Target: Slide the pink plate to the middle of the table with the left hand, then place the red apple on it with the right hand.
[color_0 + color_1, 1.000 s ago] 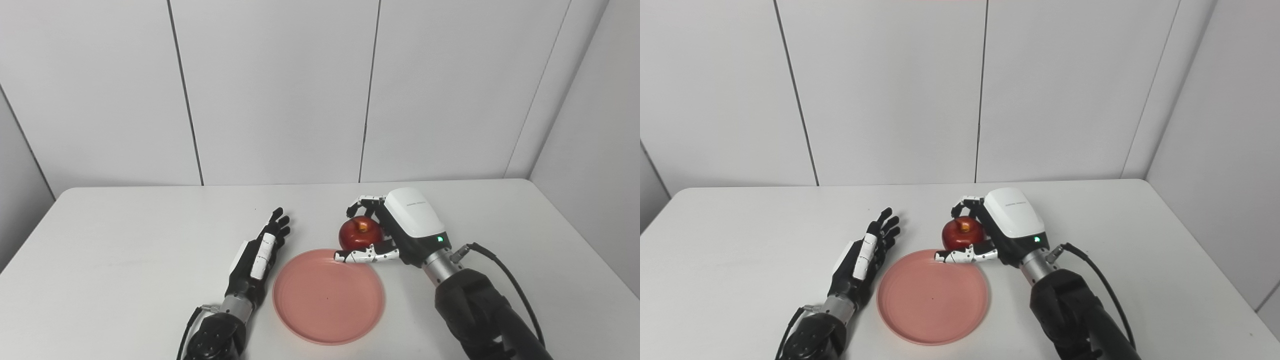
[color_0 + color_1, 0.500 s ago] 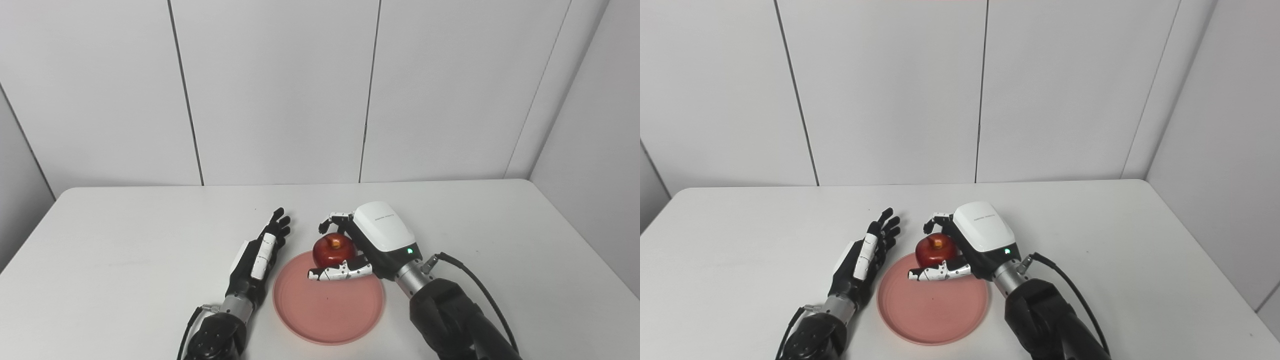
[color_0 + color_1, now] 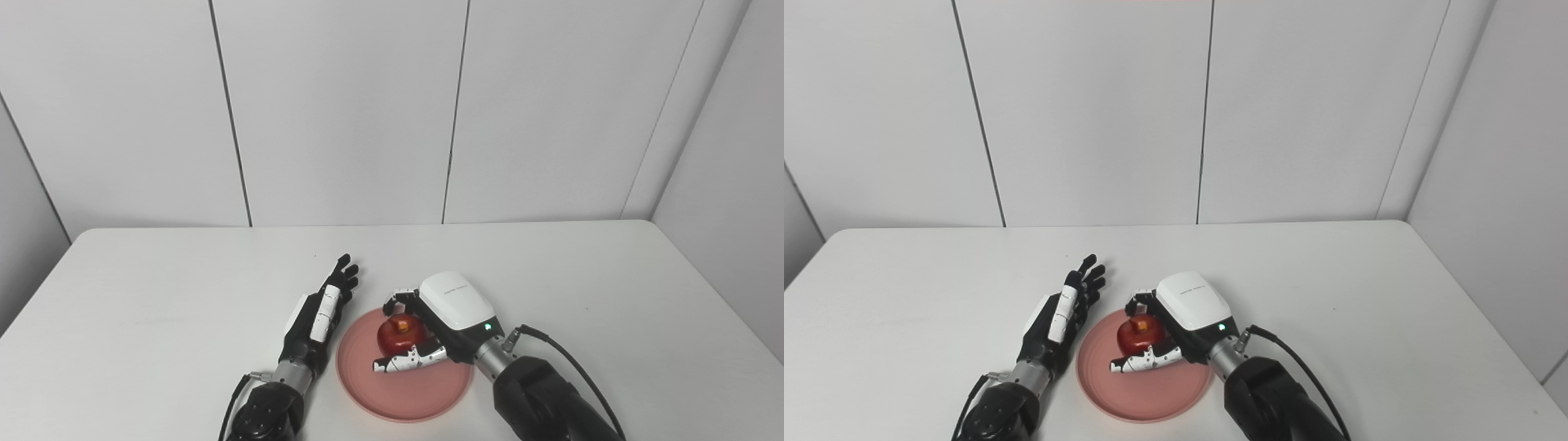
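A pink plate [image 3: 422,398] lies flat near the table's front edge, about midway across. My right hand [image 3: 444,321] is over the plate, shut on the red apple [image 3: 401,334], with fingers curled behind it and the thumb in front. I cannot tell whether the apple touches the plate. My left hand [image 3: 321,312] rests open on the table just left of the plate, fingers stretched toward the wall. In the right eye view the apple [image 3: 1138,334] sits above the plate [image 3: 1164,401] between the same fingers.
The white table [image 3: 153,294] runs back to a white panelled wall [image 3: 343,110]. A black cable [image 3: 576,373] loops beside my right forearm.
My right hand has carried the apple from behind the plate's far rim toward me and down, so it is now over the plate. The left hand has stayed put. The camera shifted slightly.
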You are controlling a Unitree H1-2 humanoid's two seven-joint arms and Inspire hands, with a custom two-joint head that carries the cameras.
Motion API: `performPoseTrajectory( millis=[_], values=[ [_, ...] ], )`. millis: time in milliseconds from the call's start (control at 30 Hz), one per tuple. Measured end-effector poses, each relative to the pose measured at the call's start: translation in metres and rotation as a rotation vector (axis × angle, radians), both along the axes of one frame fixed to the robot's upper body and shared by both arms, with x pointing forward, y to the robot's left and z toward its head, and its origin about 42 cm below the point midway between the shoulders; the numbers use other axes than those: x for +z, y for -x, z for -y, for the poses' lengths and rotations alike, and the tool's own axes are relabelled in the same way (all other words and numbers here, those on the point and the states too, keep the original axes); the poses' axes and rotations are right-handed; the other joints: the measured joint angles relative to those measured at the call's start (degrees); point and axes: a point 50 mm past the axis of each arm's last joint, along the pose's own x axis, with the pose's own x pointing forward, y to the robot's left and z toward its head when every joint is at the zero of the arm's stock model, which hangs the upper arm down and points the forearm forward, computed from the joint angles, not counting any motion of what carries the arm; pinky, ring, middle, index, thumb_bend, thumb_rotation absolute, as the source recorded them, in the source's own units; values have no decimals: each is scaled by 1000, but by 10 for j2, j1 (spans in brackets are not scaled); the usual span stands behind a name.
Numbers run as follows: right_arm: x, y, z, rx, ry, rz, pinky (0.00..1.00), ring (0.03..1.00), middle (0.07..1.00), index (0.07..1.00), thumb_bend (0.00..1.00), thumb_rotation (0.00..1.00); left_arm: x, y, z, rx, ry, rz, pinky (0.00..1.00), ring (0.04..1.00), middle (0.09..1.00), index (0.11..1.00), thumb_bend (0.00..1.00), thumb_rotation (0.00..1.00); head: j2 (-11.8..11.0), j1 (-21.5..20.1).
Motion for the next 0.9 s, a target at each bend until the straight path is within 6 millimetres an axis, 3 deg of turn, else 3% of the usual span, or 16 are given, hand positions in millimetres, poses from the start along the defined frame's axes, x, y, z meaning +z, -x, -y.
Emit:
performPoseTrajectory(
  millis=[767, 900],
  values=[
    [-2, -2, 0, -5, -7, 2, 171, 244, 360, 588, 572, 622, 0, 0, 0, -3, 0, 0, 1000, 966, 965, 950, 875, 979, 3, -2],
    [-2, -2, 0, -5, -6, 1, 166, 241, 361, 593, 587, 660, 0, 0, 0, -4, 0, 0, 1000, 974, 969, 948, 875, 981, 3, -1]
  ],
)
